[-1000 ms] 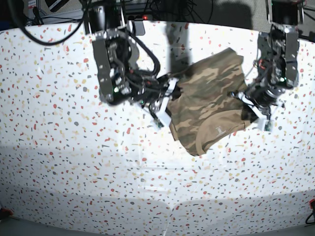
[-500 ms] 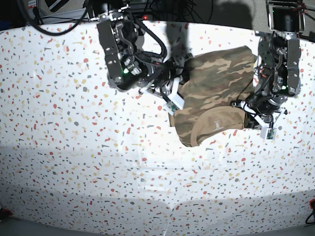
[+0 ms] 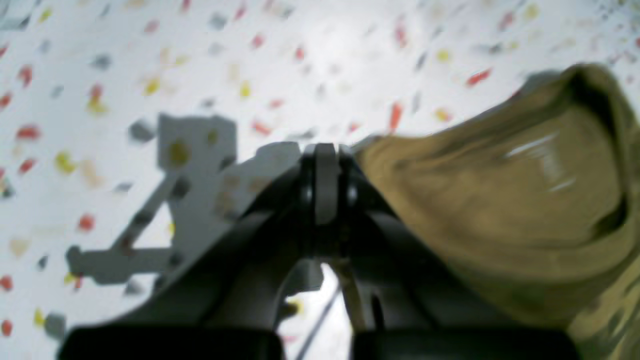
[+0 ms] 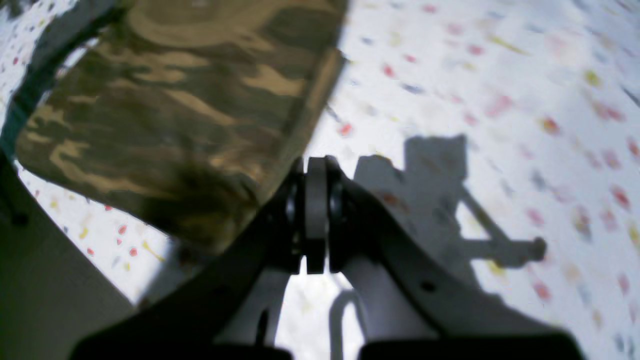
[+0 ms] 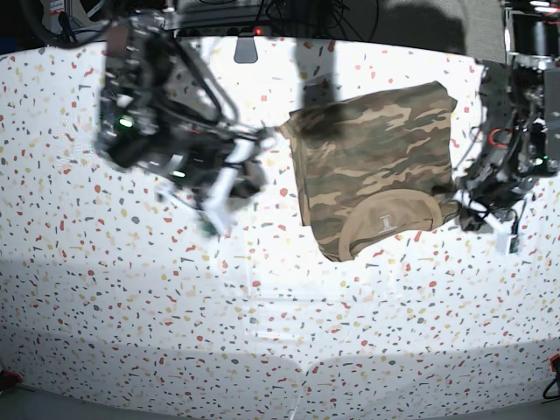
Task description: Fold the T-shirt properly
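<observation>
Looking first at the near edge of the table [image 5: 262,350], we find bare speckled surface across the lower half of the base view. Farther back, at centre right of that frame, the T-shirt [image 5: 372,166] lies folded into a compact block, its tan collar [image 5: 389,219] facing the near side with a small print inside the neck. To the right of the shirt hangs our left tool [image 5: 506,234], just beside the collar end; in its wrist view the left tool [image 3: 325,165] is clenched with the jaws pressed together and nothing between them, the tan cloth [image 3: 500,200] filling the right side of that frame just beside the tip, and we cannot tell whether they touch. At centre left of the base view our right tool [image 5: 217,214] hangs blurred, apart from the shirt's left edge. Its wrist view shows the right tool [image 4: 315,200] clenched as well, empty, with the camouflage cloth [image 4: 175,110] in the upper left and the tool's shadow on the table at right. At the far edge, dark cables and frames run behind the table.
</observation>
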